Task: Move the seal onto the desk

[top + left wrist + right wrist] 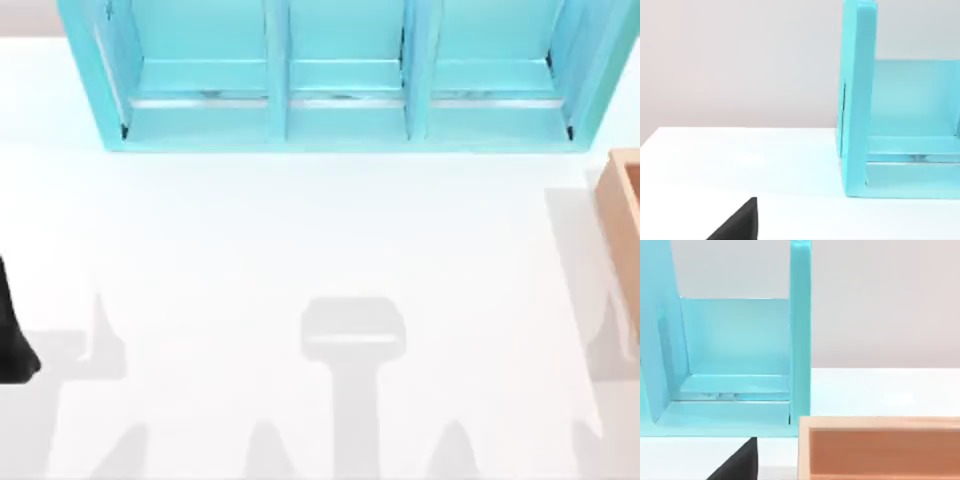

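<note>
**Both arms held back, seal yet to be found**

A dark wedge of the left claw point(737, 222) is seen low in the left wrist view, and a like wedge of the right claw point(737, 462) in the right wrist view. Whether either claw is spread or pressed together cannot be told, and nothing is seen pinched. In the top view the left arm point(14, 335) is kept at the 9 o'clock edge, judged to be a parked pose that leaves the middle free for working.

The white desk point(320, 230) lies bare between the arms, crossed only by grey shadows point(352, 340) toward 6 o'clock. The teal cabinet point(340, 70) stands at 12 o'clock, its three compartments turned toward the arms so that they can be reached from the front. The tan wooden box point(622, 215) is set at 3 o'clock, just beside the cabinet's right corner.

Where the seal lies cannot be told. The box's inside is hidden behind its near wall point(880, 450), so it is judged a likely place. The task is judged not yet begun, and the right arm is the nearer one for such a reach.
</note>
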`<action>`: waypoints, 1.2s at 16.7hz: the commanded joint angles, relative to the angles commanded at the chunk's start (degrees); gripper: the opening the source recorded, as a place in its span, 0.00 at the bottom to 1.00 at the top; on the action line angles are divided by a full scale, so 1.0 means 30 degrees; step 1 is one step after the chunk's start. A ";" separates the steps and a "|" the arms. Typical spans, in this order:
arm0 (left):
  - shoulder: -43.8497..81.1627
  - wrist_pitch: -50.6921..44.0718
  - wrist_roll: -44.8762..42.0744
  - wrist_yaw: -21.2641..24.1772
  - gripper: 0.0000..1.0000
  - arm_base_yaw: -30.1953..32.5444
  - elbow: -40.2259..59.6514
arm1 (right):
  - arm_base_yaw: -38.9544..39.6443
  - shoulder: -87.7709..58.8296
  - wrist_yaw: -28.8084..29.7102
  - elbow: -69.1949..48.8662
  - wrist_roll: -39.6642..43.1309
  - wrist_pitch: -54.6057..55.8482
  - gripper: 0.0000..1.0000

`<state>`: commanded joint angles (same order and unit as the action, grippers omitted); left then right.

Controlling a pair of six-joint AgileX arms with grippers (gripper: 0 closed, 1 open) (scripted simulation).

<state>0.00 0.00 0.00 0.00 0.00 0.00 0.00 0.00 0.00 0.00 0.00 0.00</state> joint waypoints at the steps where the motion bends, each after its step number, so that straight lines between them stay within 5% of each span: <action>1: 0.0000 0.0000 0.0000 0.0000 1.00 0.0000 0.0000 | 0.0000 0.0000 0.0000 0.0000 0.0000 0.0000 1.00; 8: 0.0000 0.0000 0.0000 0.0000 1.00 0.0000 0.0000 | -0.1142 -0.4301 -0.0007 -0.4168 0.1147 -0.3999 1.00; 20: 0.0000 0.0000 0.0000 0.0000 1.00 0.0000 0.0000 | -0.5454 -2.4529 -0.0067 -2.0253 0.5321 -2.0247 1.00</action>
<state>0.00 0.00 0.00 0.00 0.00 0.00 -16.36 -73.59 -0.20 -60.76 15.96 -60.74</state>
